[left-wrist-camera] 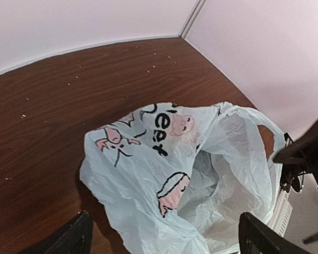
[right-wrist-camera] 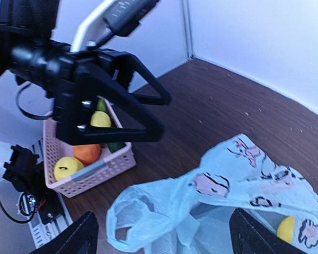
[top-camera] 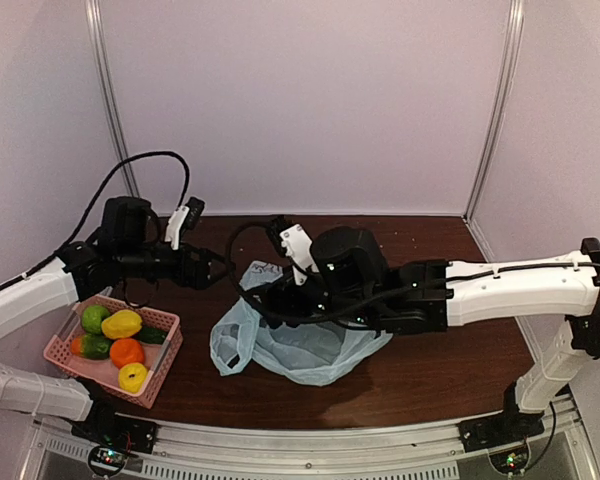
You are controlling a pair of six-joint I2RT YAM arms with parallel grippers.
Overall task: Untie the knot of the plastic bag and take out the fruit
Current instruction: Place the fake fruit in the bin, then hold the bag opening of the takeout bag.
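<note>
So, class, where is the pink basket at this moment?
In the top view the pink basket sits on the table at its near left, just left of the plastic bag without touching it, with fruit inside.

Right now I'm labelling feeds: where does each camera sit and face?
Top external: above, behind bases, looking down on left arm, right arm, plastic bag, basket.
Left wrist: on left arm, looks down into bag; own fingertips below.
Right wrist: on right arm, faces left gripper and basket; own fingertips below.
All share the bag.
</note>
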